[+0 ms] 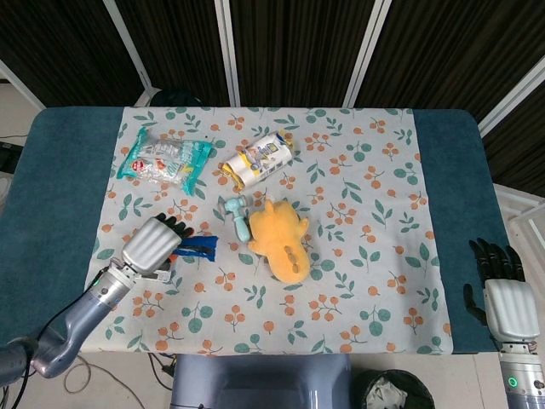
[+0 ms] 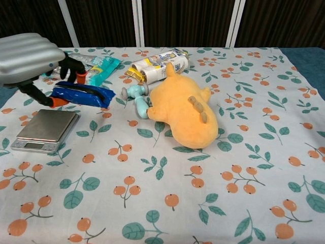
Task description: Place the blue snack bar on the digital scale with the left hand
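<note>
My left hand (image 1: 152,245) (image 2: 31,62) holds the blue snack bar (image 1: 194,248) (image 2: 83,95) in the air, just right of the silver digital scale (image 2: 46,130). In the head view the hand hides the scale. In the chest view the bar hangs level, seemingly over the scale's far right corner, sticking out to the right of the fingers. My right hand (image 1: 502,294) hangs off the table's right edge, fingers apart and empty.
An orange plush toy (image 1: 279,238) (image 2: 184,111) lies mid-table with a small teal toy (image 1: 236,213) (image 2: 136,96) beside it. A yellow-and-white snack pack (image 1: 258,159) (image 2: 158,64) and a teal snack bag (image 1: 164,162) (image 2: 99,69) lie further back.
</note>
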Robot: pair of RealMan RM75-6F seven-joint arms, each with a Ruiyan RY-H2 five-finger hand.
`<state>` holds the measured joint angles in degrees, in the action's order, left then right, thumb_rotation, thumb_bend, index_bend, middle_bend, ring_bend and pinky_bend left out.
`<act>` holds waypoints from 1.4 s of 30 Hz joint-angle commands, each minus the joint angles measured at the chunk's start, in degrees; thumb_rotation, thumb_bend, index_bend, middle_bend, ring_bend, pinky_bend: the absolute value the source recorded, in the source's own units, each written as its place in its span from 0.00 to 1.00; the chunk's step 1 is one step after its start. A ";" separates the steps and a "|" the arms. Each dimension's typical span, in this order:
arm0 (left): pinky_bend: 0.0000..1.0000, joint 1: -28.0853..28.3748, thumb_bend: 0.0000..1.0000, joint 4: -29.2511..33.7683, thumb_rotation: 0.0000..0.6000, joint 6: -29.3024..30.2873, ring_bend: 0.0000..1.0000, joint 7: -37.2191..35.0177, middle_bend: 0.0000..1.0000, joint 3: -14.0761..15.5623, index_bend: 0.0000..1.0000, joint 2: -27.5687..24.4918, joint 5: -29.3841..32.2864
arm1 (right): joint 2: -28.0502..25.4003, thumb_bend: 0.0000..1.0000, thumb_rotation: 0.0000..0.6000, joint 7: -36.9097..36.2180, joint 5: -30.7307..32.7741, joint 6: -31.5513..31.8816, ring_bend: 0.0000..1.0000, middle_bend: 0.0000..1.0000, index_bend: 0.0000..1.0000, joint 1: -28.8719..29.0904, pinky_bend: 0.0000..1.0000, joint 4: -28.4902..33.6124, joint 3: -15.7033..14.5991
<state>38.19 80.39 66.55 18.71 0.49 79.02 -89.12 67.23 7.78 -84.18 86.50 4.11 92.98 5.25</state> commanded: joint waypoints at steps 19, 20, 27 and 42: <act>0.53 -5.65 0.40 -21.03 1.00 4.02 0.45 -16.10 0.60 5.70 0.48 3.19 -5.58 | 0.66 0.59 1.00 0.94 0.42 0.21 0.09 0.09 0.00 -0.05 0.00 0.16 0.23; 0.53 -5.65 0.40 -21.98 1.00 3.90 0.45 -16.46 0.60 5.78 0.48 3.63 -5.74 | 0.66 0.59 1.00 0.90 0.53 0.10 0.09 0.09 0.00 -0.02 0.00 0.11 0.24; 0.53 -5.02 0.40 -26.60 1.00 3.73 0.45 -18.34 0.59 5.77 0.48 5.99 -7.01 | 0.72 0.59 1.00 0.96 0.41 0.23 0.09 0.09 0.00 -0.01 0.00 0.05 0.29; 0.39 -3.74 0.25 -28.90 1.00 1.08 0.30 -18.71 0.44 5.72 0.36 7.18 -7.48 | 0.88 0.59 1.00 1.14 0.60 0.01 0.09 0.09 0.00 0.03 0.00 -0.07 0.27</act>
<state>34.36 51.30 67.97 -0.19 6.19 86.47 -96.72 68.11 8.93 -83.58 86.51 4.14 92.91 5.52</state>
